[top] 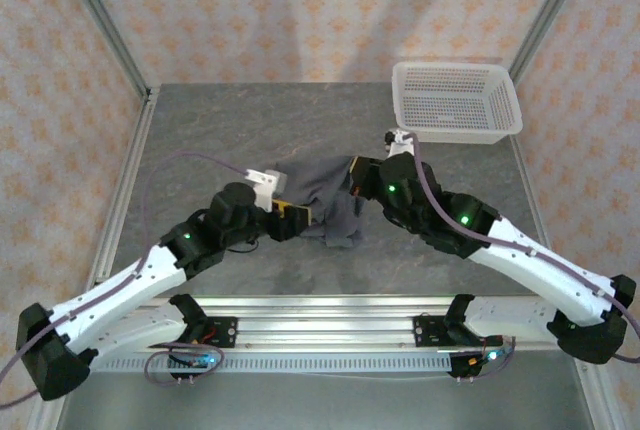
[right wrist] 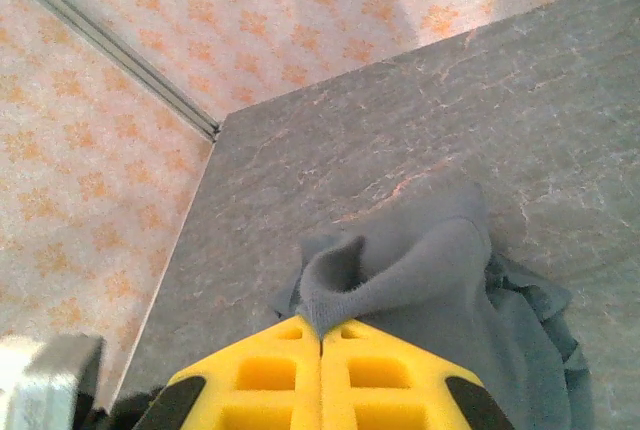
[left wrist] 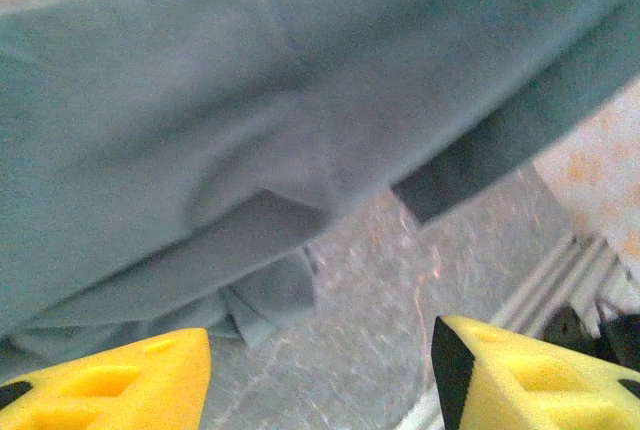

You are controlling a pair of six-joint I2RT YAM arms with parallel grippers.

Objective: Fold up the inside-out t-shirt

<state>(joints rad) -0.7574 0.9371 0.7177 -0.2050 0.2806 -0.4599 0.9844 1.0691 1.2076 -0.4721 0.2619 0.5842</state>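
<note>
Finding: the t-shirt (top: 318, 195) hangs bunched from my raised right gripper over mid-table between my two arms, well apart from the basket (top: 455, 100). My right gripper (right wrist: 320, 338) is clenched on a small ridge of cloth. My left gripper (left wrist: 320, 355) stands released, with bare table (left wrist: 375, 265) between its fingers and cloth just ahead.

Risks: the right pinch looks shallow and could slip under a pull. It may also hold several layers, so a pull would drag the bunch rather than spread it. The left could close on a loose fold, not an edge.
</note>
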